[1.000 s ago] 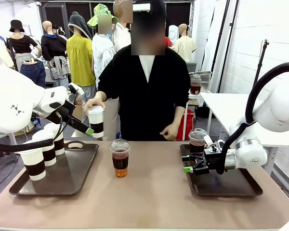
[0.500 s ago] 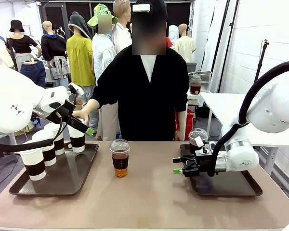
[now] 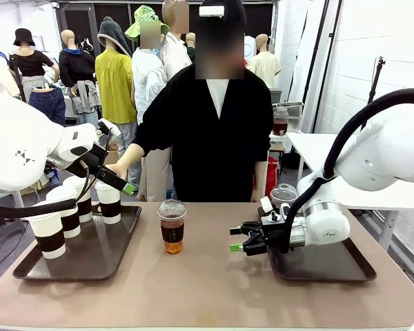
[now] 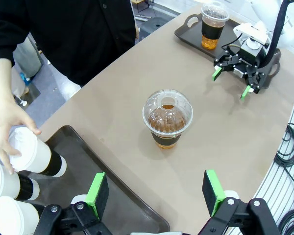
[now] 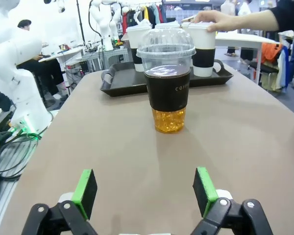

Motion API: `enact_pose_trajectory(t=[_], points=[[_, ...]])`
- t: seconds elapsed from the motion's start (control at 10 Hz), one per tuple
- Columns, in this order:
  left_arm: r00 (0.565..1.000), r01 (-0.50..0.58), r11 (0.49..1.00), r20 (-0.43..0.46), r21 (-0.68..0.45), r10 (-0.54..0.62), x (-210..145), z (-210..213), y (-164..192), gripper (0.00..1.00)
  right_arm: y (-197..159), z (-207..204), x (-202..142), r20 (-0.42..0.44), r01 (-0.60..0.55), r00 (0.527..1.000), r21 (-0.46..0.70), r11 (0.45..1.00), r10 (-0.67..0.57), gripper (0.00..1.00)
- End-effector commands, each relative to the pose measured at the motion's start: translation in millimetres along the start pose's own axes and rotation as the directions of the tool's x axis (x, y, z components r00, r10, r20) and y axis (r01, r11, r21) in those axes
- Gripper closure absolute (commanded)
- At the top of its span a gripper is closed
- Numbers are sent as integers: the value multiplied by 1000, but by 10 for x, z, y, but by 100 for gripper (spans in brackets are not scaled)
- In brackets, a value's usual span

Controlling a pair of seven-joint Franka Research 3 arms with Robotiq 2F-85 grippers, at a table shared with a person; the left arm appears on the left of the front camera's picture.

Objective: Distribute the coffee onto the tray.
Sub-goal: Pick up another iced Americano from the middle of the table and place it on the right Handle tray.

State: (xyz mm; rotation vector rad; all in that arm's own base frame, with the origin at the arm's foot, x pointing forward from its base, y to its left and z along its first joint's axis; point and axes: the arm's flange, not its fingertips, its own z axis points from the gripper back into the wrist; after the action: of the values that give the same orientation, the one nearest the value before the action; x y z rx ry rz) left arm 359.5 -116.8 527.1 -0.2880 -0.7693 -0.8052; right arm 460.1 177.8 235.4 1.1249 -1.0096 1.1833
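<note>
A clear domed cup of amber coffee stands at the table's middle. My right gripper is open and level with it from the right, a gap away. A second clear cup stands on the right tray. The left tray holds several white sleeved cups. The person's hand rests on the farthest white cup. My left gripper hangs open above that tray, holding nothing.
The person stands at the far edge, one arm stretched over the left tray's back corner. Bare tabletop lies in front of the middle cup and between the trays. Cables hang off the table's side in the left wrist view.
The person has set the white cup down on the left tray. My right gripper has moved left off the right tray toward the middle cup. The left arm has stayed still.
</note>
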Motion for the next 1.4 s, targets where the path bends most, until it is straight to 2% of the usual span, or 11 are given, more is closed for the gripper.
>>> enact_pose_trajectory(t=[0.0,0.5,0.6,0.7,1.1,1.3], points=[[1000,-5,1000,-2,-7,5,-13,-1,11,0,-135,-240,-36,-8,-23,1000,-11,1000,22,0],[1000,-5,1000,-2,-7,5,-13,-1,11,0,-231,-508,27,-17,-32,999,11,999,33,0],[1000,-5,1000,-2,-7,5,-13,-1,11,0,-200,-439,50,-59,-85,994,118,989,92,0],[1000,-5,1000,-2,-7,5,-13,-1,11,0,-222,-425,53,-9,-37,999,35,999,37,0],[1000,-5,1000,-2,-7,5,-13,-1,11,0,-223,-410,52,-22,-47,999,52,998,48,0],[1000,-5,1000,-2,-7,5,-13,-1,11,0,-316,-569,40,15,-40,999,-8,999,40,0]])
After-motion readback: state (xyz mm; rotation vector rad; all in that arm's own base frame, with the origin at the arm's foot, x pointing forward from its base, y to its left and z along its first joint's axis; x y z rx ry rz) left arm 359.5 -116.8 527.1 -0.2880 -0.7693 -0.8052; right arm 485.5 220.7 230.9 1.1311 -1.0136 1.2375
